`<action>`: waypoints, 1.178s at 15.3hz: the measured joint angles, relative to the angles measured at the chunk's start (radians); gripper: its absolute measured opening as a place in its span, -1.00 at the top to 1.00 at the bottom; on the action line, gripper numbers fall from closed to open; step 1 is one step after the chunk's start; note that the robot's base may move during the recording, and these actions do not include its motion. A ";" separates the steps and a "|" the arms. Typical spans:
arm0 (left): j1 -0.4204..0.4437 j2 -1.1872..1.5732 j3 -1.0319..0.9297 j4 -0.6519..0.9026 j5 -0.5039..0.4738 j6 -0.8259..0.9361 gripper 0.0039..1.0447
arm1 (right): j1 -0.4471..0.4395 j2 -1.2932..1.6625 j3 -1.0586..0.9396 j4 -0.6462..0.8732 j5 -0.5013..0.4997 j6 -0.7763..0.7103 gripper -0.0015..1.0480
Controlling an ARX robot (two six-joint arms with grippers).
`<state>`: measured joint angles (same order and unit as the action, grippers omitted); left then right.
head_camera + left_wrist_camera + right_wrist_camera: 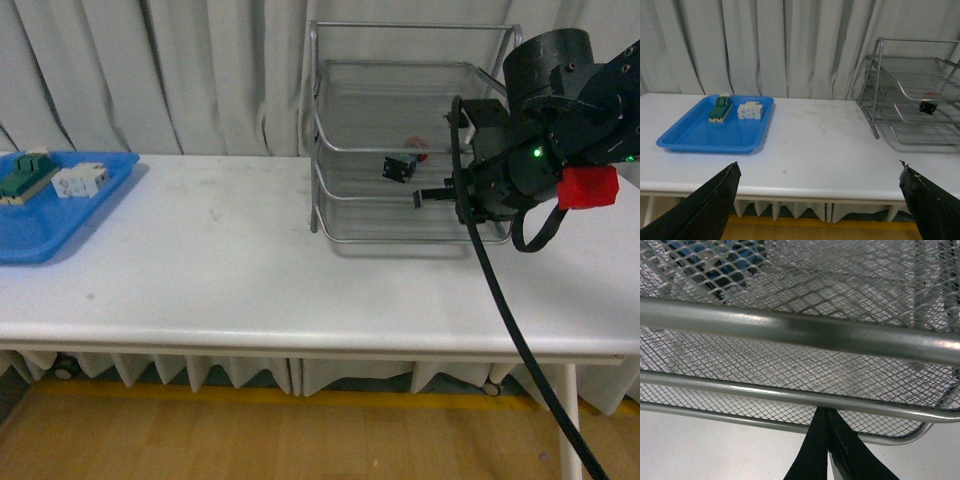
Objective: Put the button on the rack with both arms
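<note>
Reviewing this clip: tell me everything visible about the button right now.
The button is a small switch with a black-and-blue blocky body and a round red cap. It lies tilted on its side on the middle tier of the rack, resting on the wire mesh with its cap towards the rack's right side. Nothing grips it: the right gripper is lower, beside the rack's front, apart from it. Finer detail is too small to tell.

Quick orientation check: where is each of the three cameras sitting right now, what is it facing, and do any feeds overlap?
Front view: on the body, facing the table; right arm shows before the rack, button on its middle tier.
Left wrist view: back from the table edge, facing blue tray and rack; open left pincer tips show.
Right wrist view: at the rack's front rails; shut right pincer shows.
Shared: all see the rack.
</note>
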<state>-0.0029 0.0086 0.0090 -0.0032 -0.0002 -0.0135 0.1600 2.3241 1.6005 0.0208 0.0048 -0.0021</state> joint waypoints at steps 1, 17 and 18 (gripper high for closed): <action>0.000 0.000 0.000 0.000 0.000 0.000 -0.88 | -0.005 0.000 0.004 0.003 0.007 -0.001 0.97; 0.000 0.000 0.000 0.000 0.000 0.000 -0.88 | -0.018 -0.465 -0.595 0.232 -0.269 0.047 0.97; 0.000 0.000 0.000 0.000 0.000 0.000 -0.88 | -0.040 -0.560 -0.710 0.283 -0.310 0.062 0.97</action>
<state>-0.0029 0.0086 0.0090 -0.0032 -0.0002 -0.0135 0.1196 1.7641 0.8906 0.3035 -0.3050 0.0597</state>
